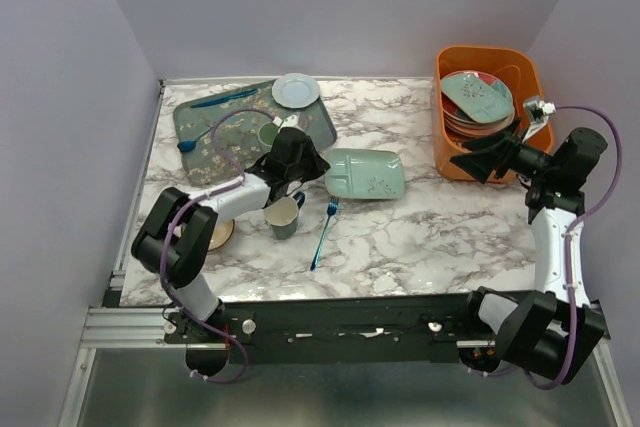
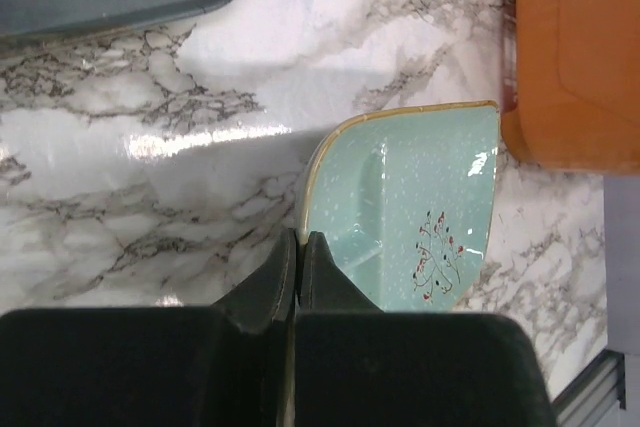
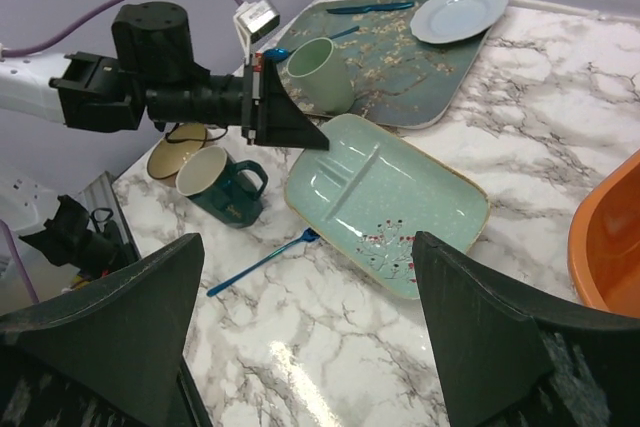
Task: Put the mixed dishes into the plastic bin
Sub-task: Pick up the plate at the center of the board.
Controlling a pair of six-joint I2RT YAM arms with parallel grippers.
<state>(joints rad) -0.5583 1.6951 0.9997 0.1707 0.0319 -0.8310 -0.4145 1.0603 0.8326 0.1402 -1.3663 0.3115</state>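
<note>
Above the marble bench [image 1: 430,237]: one pale-green divided dish [image 1: 368,175], held between the floral tray [image 1: 200,122] and the orange bin [image 1: 440,107], well apart from the bin and not inside it. Pinched at its rim, at the end nearer the tray, by the left pincer [image 2: 298,247], pressed together on that thin edge.

Right pincer [image 1: 480,163] spread wide, holding nothing, hanging just beside the bin's near wall.

Inside the bin: one stack of round plates [image 1: 478,102], a teal flowered oblong dish on top, red and pink rims under it (number in the stack not readable).

Two mugs in all: one dark mug [image 1: 283,215] upright on the bench near the left arm, one green mug [image 1: 268,133] on the tray. One tan bowl [image 1: 220,235] beside the dark mug, partly hidden by the arm. One blue fork [image 1: 325,230] flat on the bench, just below the dish.

Also on the tray: one pale-blue plate [image 1: 296,90] at the far corner and two blue utensils [image 1: 225,99].
</note>
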